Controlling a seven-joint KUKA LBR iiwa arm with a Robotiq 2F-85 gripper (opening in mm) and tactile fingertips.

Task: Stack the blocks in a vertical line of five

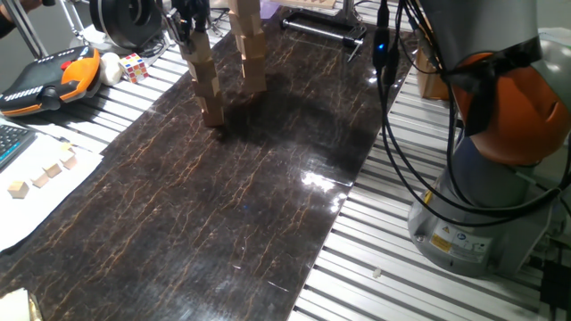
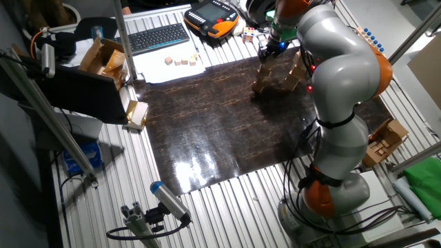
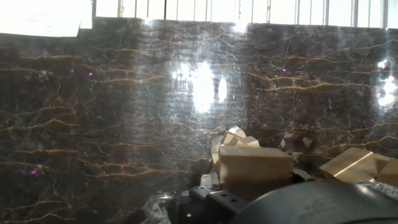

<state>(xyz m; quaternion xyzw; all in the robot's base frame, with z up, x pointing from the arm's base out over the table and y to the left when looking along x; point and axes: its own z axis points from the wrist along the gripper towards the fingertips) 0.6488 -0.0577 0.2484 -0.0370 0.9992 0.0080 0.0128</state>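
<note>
Dark marbled slab (image 1: 268, 205) covers the middle of the ribbed metal table (image 1: 428, 276), with a keyboard (image 2: 158, 36), a Rubik's cube (image 1: 134, 66) and white paper carrying tiny cubes (image 1: 43, 175) off its far-left side. Near the slab's far edge two upright columns of pale wooden blocks stand close together but apart: one (image 1: 207, 80) directly under the gripper (image 1: 190, 28), the other (image 1: 250, 49) just beside it, nearer the far edge. The gripper sits at the top of the first column, fingers pointing down along its long axis, so hand and stack line up almost vertically. Whether the jaws are clamped on the top block or already parted I cannot tell; the hand view shows only a block face (image 3: 255, 165) right below the camera. The column stands about upright, but any sideways drift of the hand would likely topple it; a straight vertical move seems the safe one.
</note>
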